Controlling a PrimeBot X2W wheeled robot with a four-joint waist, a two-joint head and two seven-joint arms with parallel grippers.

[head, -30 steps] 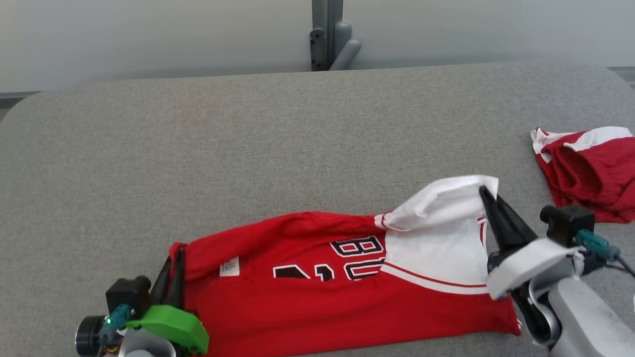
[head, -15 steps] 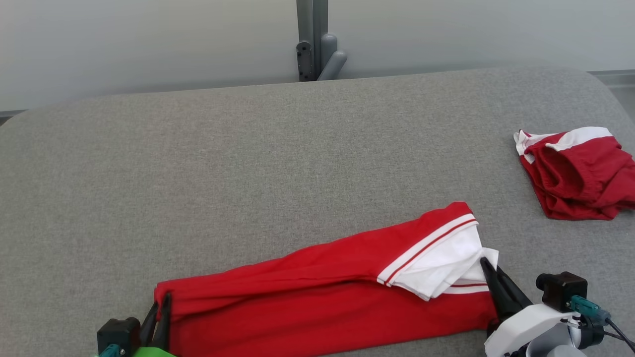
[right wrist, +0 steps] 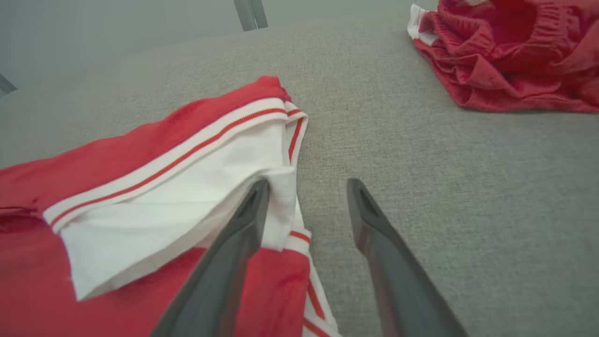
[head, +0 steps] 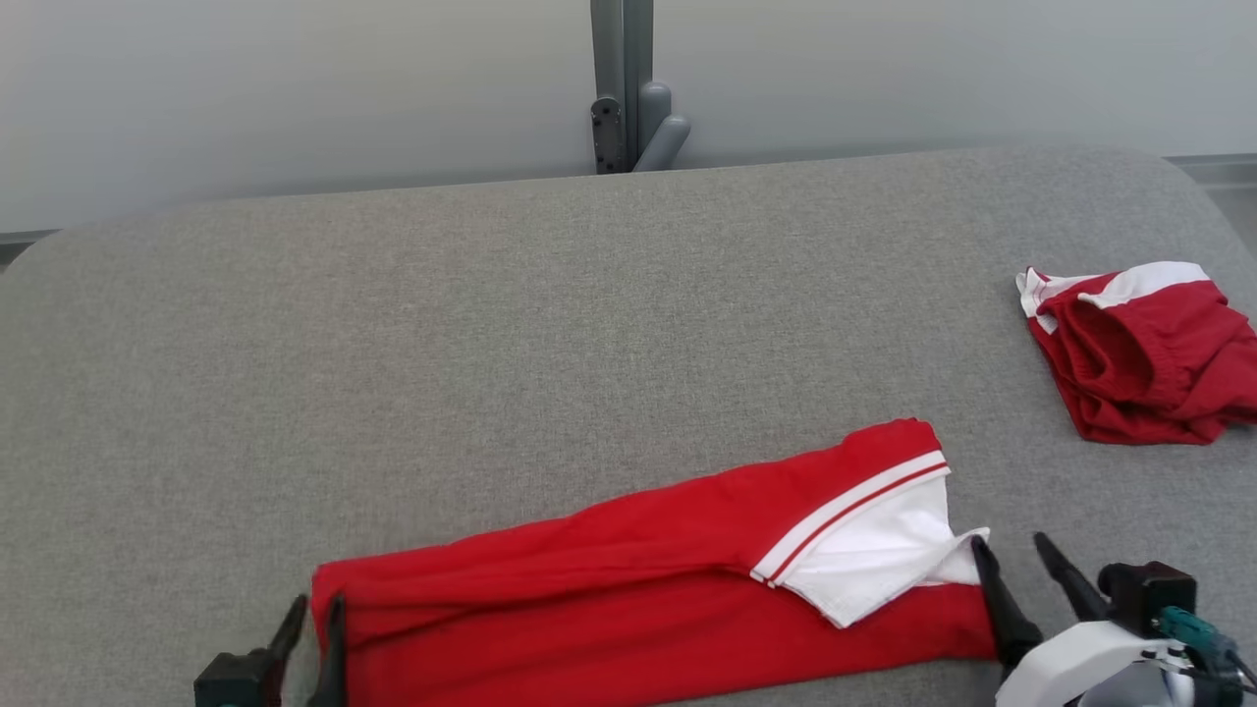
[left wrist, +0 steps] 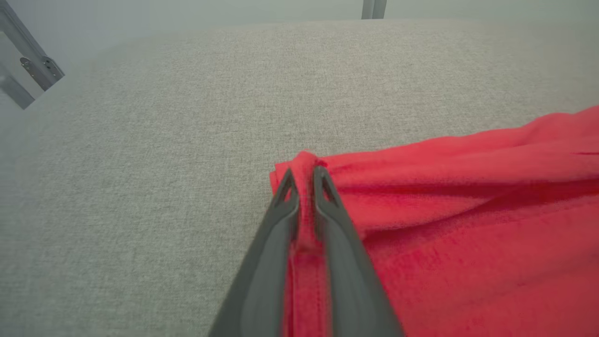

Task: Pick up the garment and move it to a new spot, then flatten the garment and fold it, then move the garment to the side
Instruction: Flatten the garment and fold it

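The garment [head: 638, 589], folded into a long red band, lies along the near edge of the surface [head: 491, 344], its long axis running left to right, the white-trimmed end slightly farther back. The left tool [head: 317, 604] sits at its left end with a ridge of cloth between narrowly parted fingers; I cannot tell whether it grips. The right tool [head: 1010, 543] stands open at the right end, one finger against the white flap. Open room lies beyond; the crumpled red shorts [head: 1139, 353] crowd the far right.

A long folded red-and-white jersey garment [head: 638, 579] lies along the grey fabric tabletop's [head: 491, 344] front, left end between the left pincer's [head: 317, 604] fingers, right end beside the right pincer [head: 1008, 542]. Crumpled red-and-white shorts [head: 1139, 363] lie far right, well apart.
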